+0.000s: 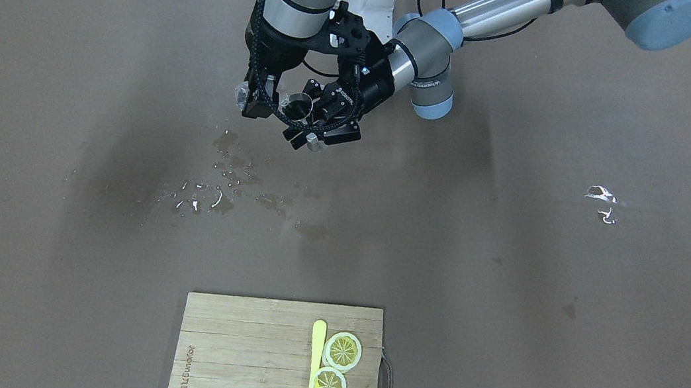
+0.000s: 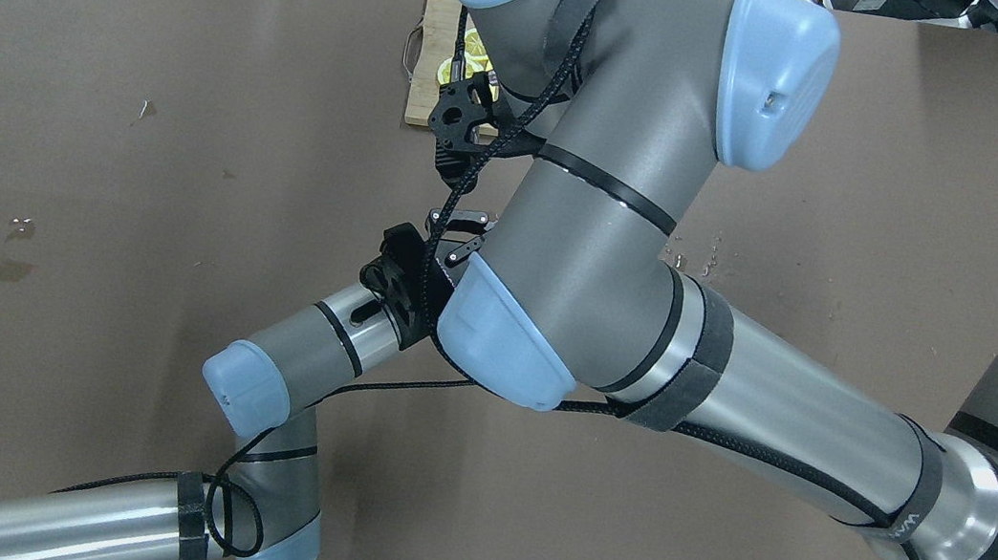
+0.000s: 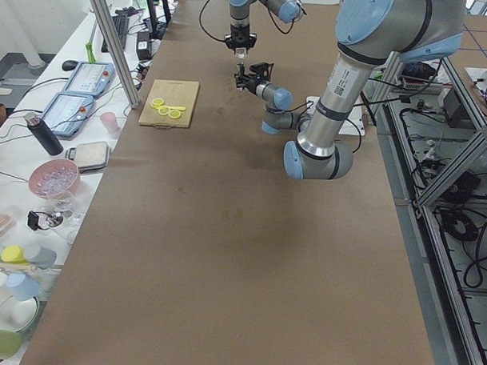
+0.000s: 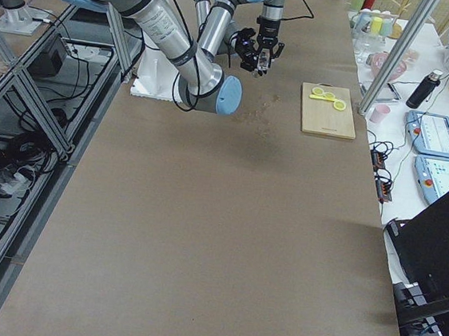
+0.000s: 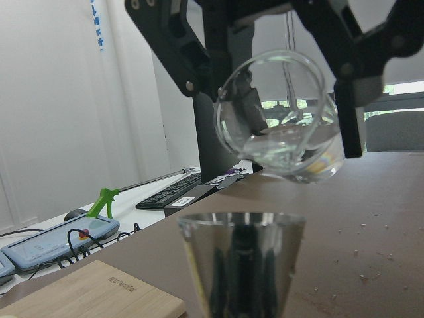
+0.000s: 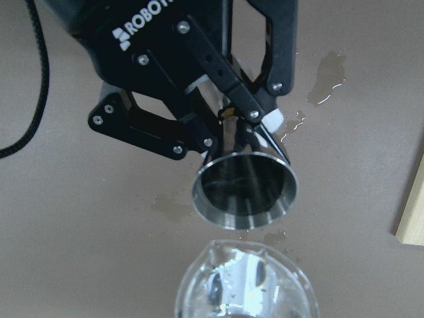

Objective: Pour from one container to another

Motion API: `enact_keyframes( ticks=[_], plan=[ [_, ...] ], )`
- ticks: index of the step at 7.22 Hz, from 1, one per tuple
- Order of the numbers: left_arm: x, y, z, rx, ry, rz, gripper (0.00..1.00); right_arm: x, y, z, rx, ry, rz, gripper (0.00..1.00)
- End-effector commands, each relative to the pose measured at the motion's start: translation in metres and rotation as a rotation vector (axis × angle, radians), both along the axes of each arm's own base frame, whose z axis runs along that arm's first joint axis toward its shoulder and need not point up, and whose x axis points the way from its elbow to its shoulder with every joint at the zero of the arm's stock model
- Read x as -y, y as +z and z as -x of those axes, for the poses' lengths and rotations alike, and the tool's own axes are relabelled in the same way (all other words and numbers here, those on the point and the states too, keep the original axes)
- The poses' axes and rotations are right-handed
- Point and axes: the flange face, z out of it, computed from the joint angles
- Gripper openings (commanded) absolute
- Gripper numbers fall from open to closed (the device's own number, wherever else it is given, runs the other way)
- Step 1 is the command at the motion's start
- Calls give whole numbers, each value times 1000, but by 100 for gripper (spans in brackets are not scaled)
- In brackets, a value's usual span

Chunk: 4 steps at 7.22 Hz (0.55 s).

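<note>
My left gripper [image 1: 310,120] is shut on a shiny metal cup [image 1: 297,106], held above the table with its mouth up. The right gripper [image 1: 256,99] is shut on a clear glass beaker [image 1: 242,95] right beside it. In the left wrist view the beaker [image 5: 281,119] is tilted just above the cup [image 5: 242,265], with a little clear liquid inside. From the right wrist view, the beaker's rim [image 6: 245,285] hangs close over the cup's open mouth [image 6: 245,192]. In the overhead view the right arm hides both containers.
Spilled water drops [image 1: 228,172] wet the brown table under and in front of the grippers. A wooden cutting board [image 1: 231,352] with lemon slices [image 1: 343,350] and a yellow knife [image 1: 316,357] lies at the operators' edge. Small water spots [image 1: 602,198] lie toward my left.
</note>
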Motion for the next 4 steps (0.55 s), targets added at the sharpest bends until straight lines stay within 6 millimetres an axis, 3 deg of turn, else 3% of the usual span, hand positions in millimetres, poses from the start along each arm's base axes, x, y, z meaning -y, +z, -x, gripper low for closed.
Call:
enact_keyframes(
  ticks=[1,4],
  plan=[
    [0,-1,0,-1,0,-1,0,2,-5,1,-21,3,10,0],
    [0,0,-2,3,0,2,0,3,-6,3,-35,4,15,0]
  ],
)
